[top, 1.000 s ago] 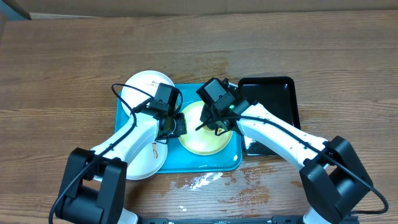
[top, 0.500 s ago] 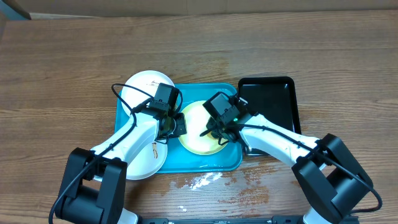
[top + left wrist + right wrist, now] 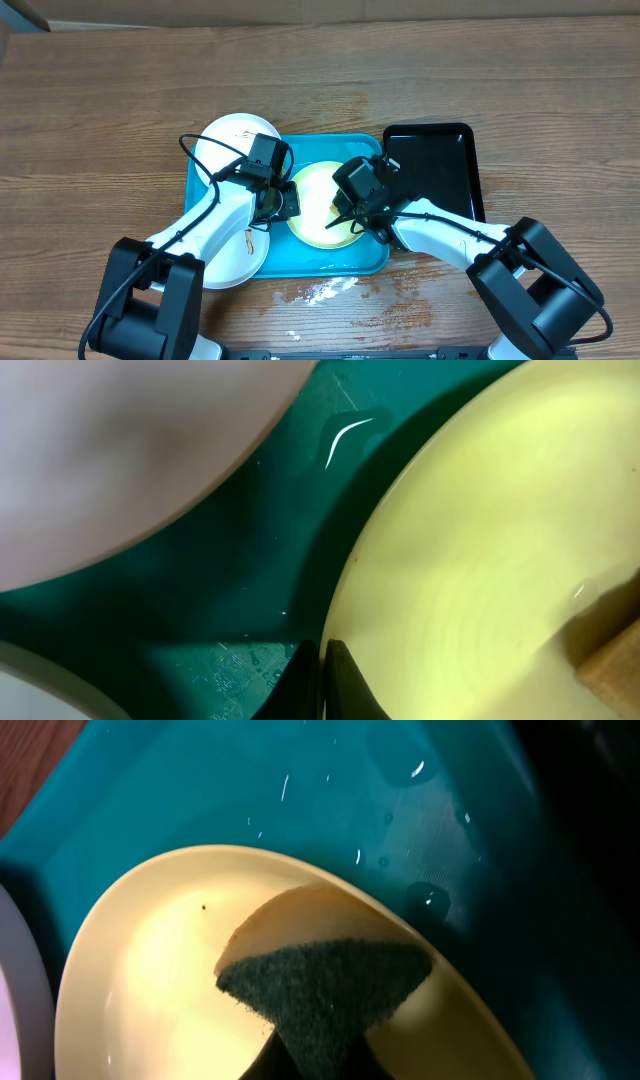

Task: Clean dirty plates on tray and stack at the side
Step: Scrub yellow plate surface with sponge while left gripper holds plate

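The pale yellow-green plate (image 3: 318, 208) lies in the right half of the turquoise tray (image 3: 350, 258). My left gripper (image 3: 287, 203) is shut on that plate's left rim; in the left wrist view the black fingertips (image 3: 322, 665) pinch the rim (image 3: 470, 560). My right gripper (image 3: 340, 212) is shut on a sponge (image 3: 325, 975), dark green scouring face up, pressed on the plate (image 3: 140, 980). One white plate (image 3: 236, 138) overlaps the tray's back left corner. Another white plate (image 3: 232, 258) sits at the front left, partly under my left arm.
A glossy black tray (image 3: 440, 165) lies to the right of the turquoise one, partly under my right arm. Water is spilled on the wooden table (image 3: 322, 290) in front of the tray. Droplets sit on the tray floor (image 3: 420, 780).
My right gripper has lowered the sponge onto the yellow-green plate. The left gripper has held still on the rim.
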Tool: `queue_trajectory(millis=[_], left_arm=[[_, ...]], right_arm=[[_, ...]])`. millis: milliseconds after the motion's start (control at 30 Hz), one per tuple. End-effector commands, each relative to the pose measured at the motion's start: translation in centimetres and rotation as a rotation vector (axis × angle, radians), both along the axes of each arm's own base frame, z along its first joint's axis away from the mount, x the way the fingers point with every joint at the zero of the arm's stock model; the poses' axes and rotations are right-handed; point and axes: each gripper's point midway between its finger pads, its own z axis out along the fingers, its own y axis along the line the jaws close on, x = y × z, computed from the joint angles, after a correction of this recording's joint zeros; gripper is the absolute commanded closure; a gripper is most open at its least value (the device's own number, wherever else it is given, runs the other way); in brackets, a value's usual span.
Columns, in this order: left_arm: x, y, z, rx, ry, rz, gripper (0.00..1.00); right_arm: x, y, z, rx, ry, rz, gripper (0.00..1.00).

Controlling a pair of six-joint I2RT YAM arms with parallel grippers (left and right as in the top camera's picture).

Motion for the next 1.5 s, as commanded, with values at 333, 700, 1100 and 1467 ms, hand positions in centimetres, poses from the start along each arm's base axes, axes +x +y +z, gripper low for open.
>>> queue_trajectory(millis=[333, 700, 1100, 1467], left_arm=[[-0.1, 0.8, -0.3, 0.019, 0.014, 0.034, 0.96], [-0.1, 0.8, -0.3, 0.019, 0.014, 0.034, 0.96], [-0.1, 0.8, -0.3, 0.019, 0.014, 0.034, 0.96], [-0.1, 0.8, -0.3, 0.019, 0.015, 0.034, 0.96]], right_arm=[[2.8, 0.2, 1.8, -0.115, -0.211, 0.154, 0.96], [2.7, 5.1, 8.8, 0.073, -0.246, 0.335, 0.96], [-4.7, 4.4, 4.9, 0.176, 0.186, 0.335, 0.96], [-6.9, 2.4, 6.9, 0.419, 0.432, 0.434, 0.96]])
